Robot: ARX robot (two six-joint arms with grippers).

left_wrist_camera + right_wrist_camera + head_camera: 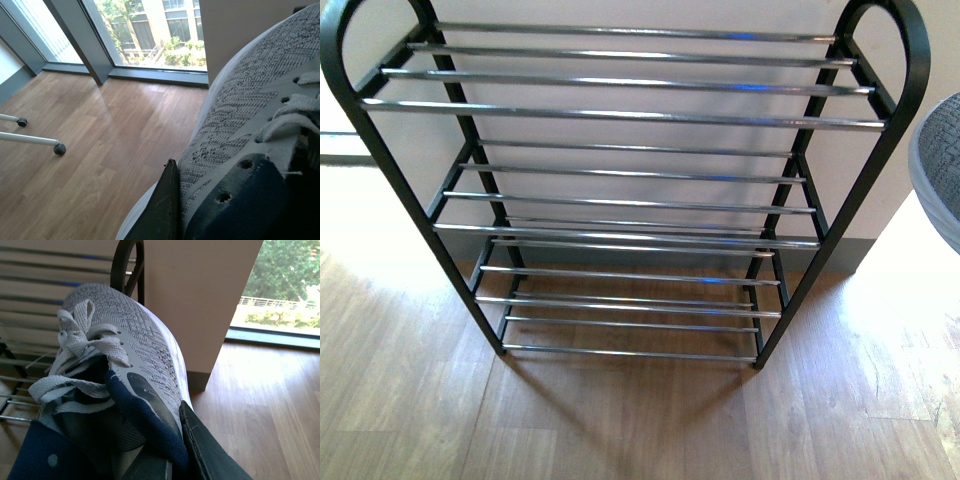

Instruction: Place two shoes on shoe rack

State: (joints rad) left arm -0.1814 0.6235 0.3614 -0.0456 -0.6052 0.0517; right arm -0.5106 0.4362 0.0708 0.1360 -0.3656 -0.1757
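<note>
The shoe rack [620, 115] stands in the middle of the front view, with black rounded side frames and chrome bar shelves; nothing lies on the shelves. My left gripper [210, 197] is shut on the collar of one grey sneaker [240, 100], held above the wood floor; one dark finger [161, 210] presses its outer side. My right gripper [172, 440] is shut on the navy-lined collar of the other grey sneaker [125, 330], whose toe points at the rack's side frame [127, 265]. A grey toe [938, 165] shows at the right edge of the front view.
The rack backs onto a light wall [620, 10] on a wood floor [620, 420]. White chair legs with castors [59, 148] stand on the floor near tall windows [150, 30]. A beige wall corner [200, 305] rises beside the rack.
</note>
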